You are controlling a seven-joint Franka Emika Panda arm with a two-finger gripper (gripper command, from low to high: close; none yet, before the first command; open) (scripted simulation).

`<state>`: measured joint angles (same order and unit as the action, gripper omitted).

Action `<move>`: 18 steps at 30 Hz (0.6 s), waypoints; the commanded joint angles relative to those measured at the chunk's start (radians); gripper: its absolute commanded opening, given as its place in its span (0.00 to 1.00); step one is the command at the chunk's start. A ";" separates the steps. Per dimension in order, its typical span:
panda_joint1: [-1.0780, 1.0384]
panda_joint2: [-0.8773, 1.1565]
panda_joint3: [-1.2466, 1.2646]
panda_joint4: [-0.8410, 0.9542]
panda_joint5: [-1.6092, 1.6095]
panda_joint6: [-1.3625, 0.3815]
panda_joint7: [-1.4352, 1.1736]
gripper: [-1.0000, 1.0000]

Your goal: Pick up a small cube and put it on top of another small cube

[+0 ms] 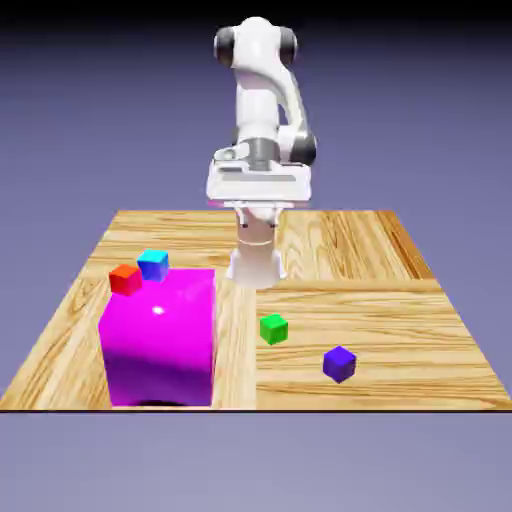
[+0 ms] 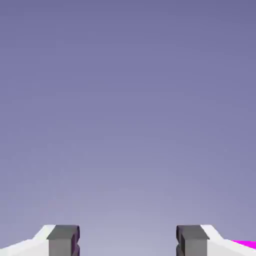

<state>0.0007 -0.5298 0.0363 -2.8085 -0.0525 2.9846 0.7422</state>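
The gripper (image 2: 128, 242) is open and empty; in the hand view its 2 grey fingertips (image 2: 63, 240) stand wide apart with only the plain backdrop between them. The arm (image 1: 262, 110) is raised at the far edge of the table (image 1: 400, 300). The green cube (image 1: 274, 328) sits alone on the wood, near the middle. The blue cube (image 1: 153, 264) sits on top of the big magenta block (image 1: 160, 335), touching the red cube (image 1: 125, 279). A purple cube (image 1: 340, 363) lies near the green one, toward the exterior view's right.
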 commanded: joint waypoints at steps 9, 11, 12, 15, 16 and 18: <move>-0.085 0.300 0.271 0.012 -0.391 -0.391 0.009 0.50; -0.103 0.367 0.331 0.014 -0.478 -0.478 0.011 0.50; -0.113 0.400 0.361 0.015 -0.522 -0.522 0.012 0.50; -0.141 0.501 0.451 0.019 -0.652 -0.652 0.015 0.50; -0.150 0.534 0.481 0.021 -0.696 -0.696 0.016 0.50; -0.169 0.601 0.541 0.023 -0.783 -0.783 0.018 0.50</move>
<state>-0.1654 0.0709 0.5776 -2.7852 -0.8353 2.2020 0.7600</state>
